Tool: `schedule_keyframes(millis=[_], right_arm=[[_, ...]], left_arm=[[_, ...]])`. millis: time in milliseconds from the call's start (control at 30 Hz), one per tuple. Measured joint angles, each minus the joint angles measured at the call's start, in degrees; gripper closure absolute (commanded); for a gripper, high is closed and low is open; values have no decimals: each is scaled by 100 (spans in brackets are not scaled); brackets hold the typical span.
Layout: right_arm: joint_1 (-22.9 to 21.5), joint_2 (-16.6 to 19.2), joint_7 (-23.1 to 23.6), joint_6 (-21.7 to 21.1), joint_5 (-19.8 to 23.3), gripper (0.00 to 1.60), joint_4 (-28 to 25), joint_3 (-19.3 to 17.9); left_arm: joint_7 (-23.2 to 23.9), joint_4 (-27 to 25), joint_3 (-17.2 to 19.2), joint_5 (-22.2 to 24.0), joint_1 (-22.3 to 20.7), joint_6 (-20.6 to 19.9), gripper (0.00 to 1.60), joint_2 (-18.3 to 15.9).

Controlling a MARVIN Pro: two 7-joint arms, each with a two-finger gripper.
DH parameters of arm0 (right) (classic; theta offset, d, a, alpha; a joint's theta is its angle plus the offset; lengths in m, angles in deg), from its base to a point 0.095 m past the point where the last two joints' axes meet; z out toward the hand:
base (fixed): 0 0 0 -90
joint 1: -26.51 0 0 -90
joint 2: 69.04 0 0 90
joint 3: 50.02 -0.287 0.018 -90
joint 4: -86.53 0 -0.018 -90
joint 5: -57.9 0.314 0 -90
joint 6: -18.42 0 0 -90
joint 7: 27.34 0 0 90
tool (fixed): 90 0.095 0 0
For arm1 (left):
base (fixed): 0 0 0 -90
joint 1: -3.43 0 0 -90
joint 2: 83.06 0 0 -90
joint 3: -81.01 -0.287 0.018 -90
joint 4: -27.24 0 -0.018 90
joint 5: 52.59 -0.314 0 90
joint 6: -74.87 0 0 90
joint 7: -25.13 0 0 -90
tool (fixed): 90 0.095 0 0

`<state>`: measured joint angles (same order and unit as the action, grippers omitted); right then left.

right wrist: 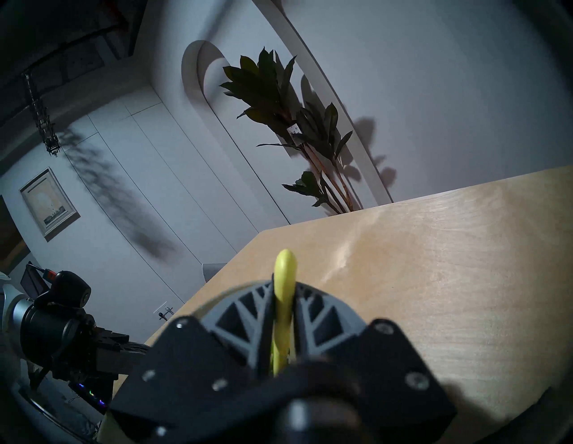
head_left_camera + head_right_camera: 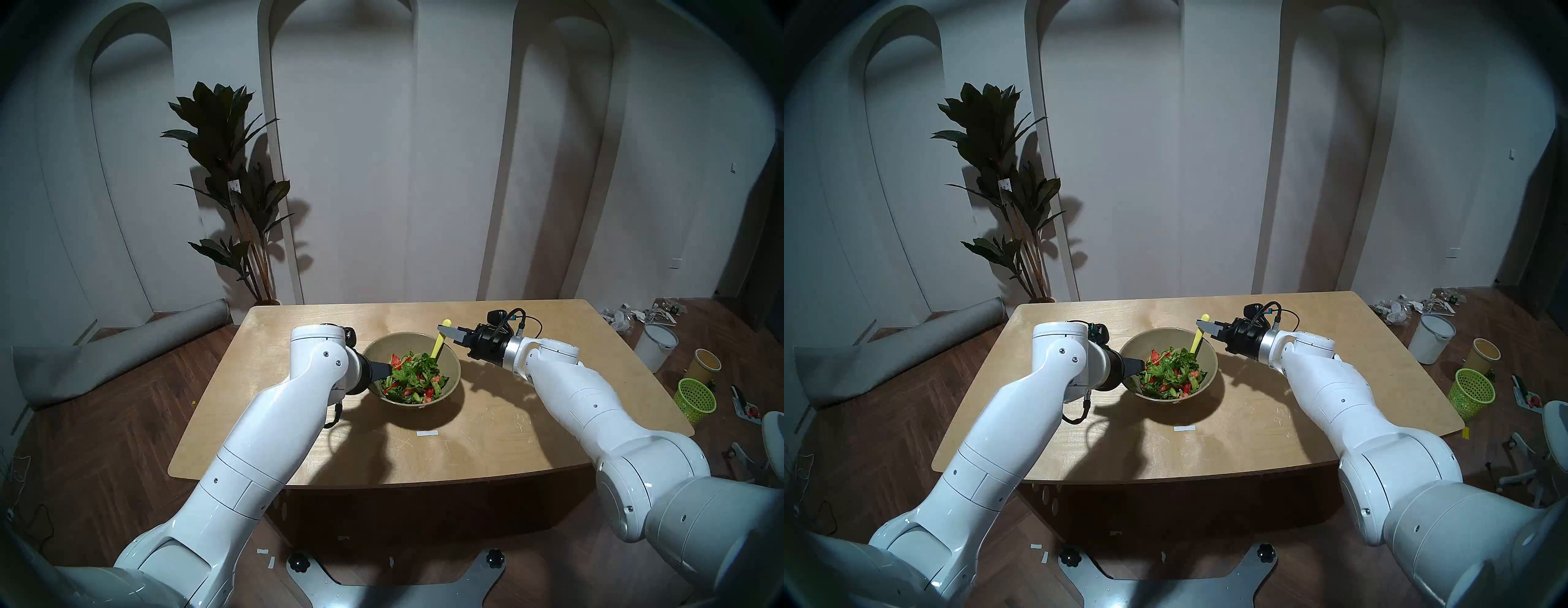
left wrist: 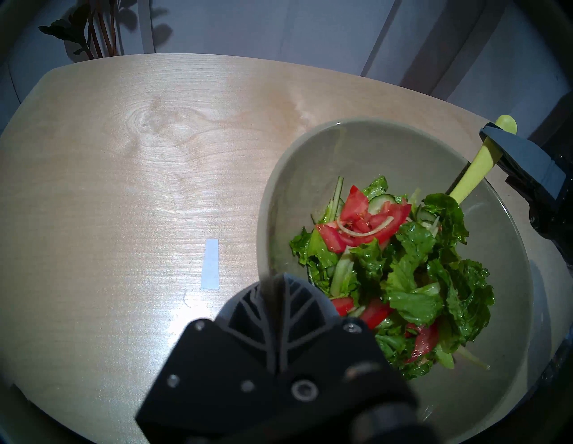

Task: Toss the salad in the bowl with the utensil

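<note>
The olive-beige bowl (image 2: 449, 365) stands mid-table, tilted, holding the salad (image 2: 413, 375) of green leaves, cucumber and tomato; the salad also shows in the left wrist view (image 3: 403, 273). My left gripper (image 2: 388, 369) is shut on the bowl's left rim (image 3: 263, 235). My right gripper (image 2: 443, 330) is shut on the upper handle of the yellow-green spoon (image 2: 437, 346), seen between its fingers in the right wrist view (image 1: 283, 297). The spoon leans down into the salad at the bowl's far right side (image 3: 474, 173); its scoop is hidden under leaves.
The wooden table (image 2: 509, 416) carries a small white tape strip (image 2: 427, 433) in front of the bowl. On the floor to the right stand a lime-green mesh basket (image 2: 695, 399), a yellow cup (image 2: 706, 363) and a white bucket (image 2: 659, 346). A potted plant (image 2: 237, 204) stands behind the table's left corner.
</note>
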<state>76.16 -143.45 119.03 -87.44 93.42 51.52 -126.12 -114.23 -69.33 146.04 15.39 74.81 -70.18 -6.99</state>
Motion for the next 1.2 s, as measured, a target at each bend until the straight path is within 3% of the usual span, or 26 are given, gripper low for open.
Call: schedule_keyframes(millis=[367, 833, 1200], right_arm=[[-73, 1, 256, 211, 30, 160, 152, -44], [343, 158, 428, 273, 225, 160, -797, -336], [410, 50, 404, 699, 246, 160, -893, -442]], left_arm=[[-6, 2, -40, 88, -30, 0, 160, -56], [-14, 7, -75, 162, -57, 0, 160, -92], [-15, 8, -89, 186, -66, 0, 160, -99]])
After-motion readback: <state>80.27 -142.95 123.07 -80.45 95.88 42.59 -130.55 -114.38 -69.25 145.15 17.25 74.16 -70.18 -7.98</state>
